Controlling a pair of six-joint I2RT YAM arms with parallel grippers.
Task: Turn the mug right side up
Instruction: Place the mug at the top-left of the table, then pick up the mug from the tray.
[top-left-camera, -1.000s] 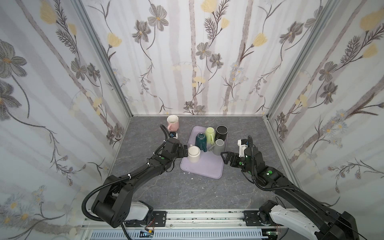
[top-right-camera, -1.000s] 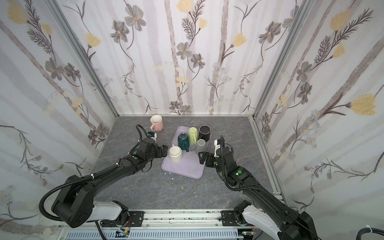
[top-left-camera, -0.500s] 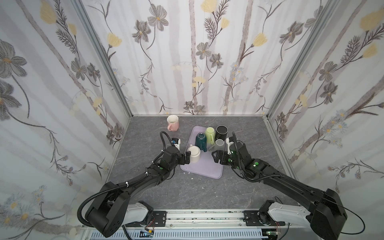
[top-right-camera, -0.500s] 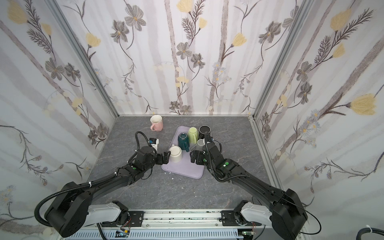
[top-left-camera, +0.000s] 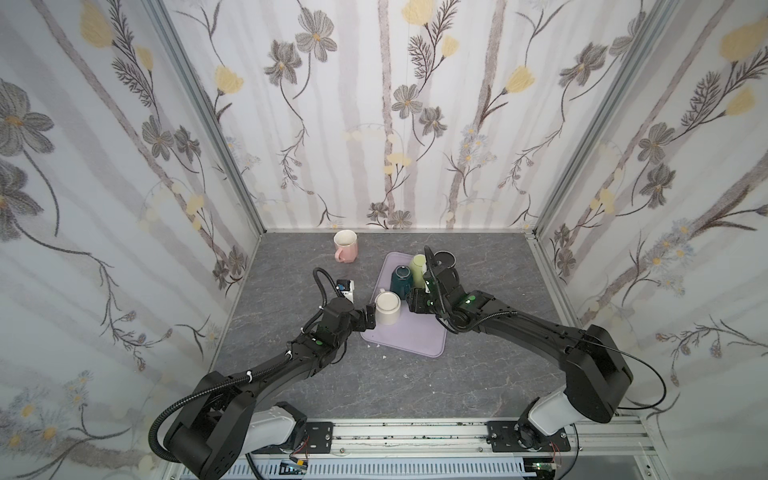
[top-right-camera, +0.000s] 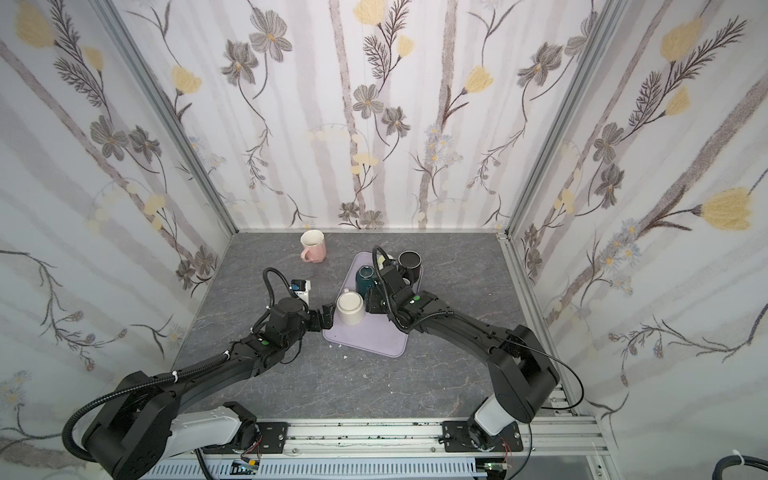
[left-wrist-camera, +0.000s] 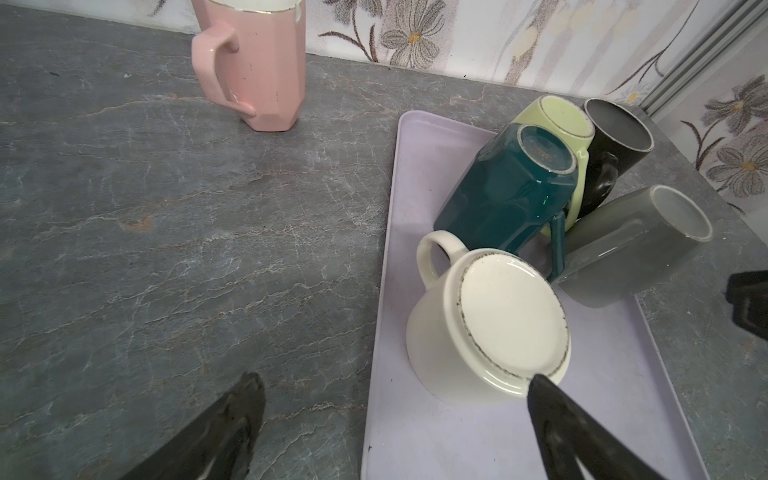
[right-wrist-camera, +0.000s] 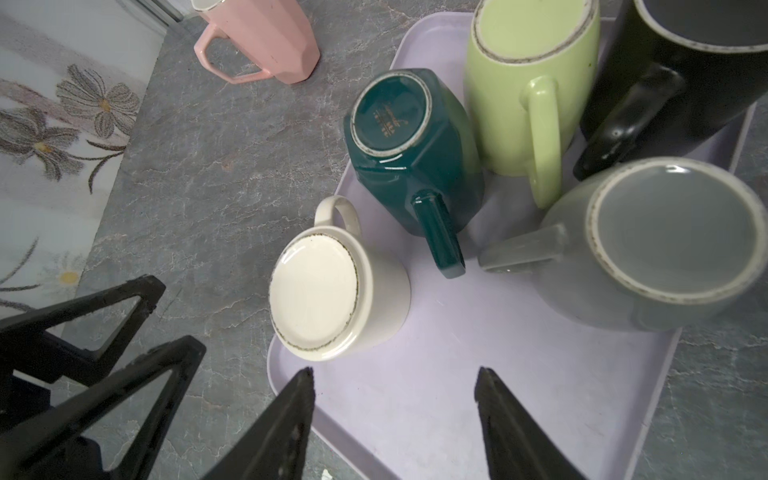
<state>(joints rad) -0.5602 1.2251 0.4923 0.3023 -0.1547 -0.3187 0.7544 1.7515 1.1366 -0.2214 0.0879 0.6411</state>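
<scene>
Cream mug (top-left-camera: 387, 307) sits upside down on the lilac tray (top-left-camera: 415, 345), left pincer (top-left-camera: 369, 318) wide just beside it. Only the right wrist view shows the right pincer (right-wrist-camera: 395, 374) partly parted, empty.

Bright, soft, even light with faint shadows. Small glare on the teal mug (right-wrist-camera: 411, 158); the near right claw (right-wrist-camera: 395, 374) looks blurred.

Two matte black arms, left arm (top-left-camera: 270, 370) and right arm (top-left-camera: 540, 332), boxy at the shoulders and slimmer toward the wrists. White housings (top-left-camera: 270, 428) at the bases, on black screw-studded plates (top-left-camera: 320, 431) along a silver rail (top-left-camera: 415, 436). Small green dots (top-left-camera: 469, 297) on the forearms. Ribbed black hose (top-left-camera: 153, 430) off the left shoulder, cinched with a white tie (top-left-camera: 248, 376). Thin black cable (top-left-camera: 663, 384) behind the right. Right gripper (right-wrist-camera: 395, 386) tipped with black tapered fingers (right-wrist-camera: 274, 432).
</scene>
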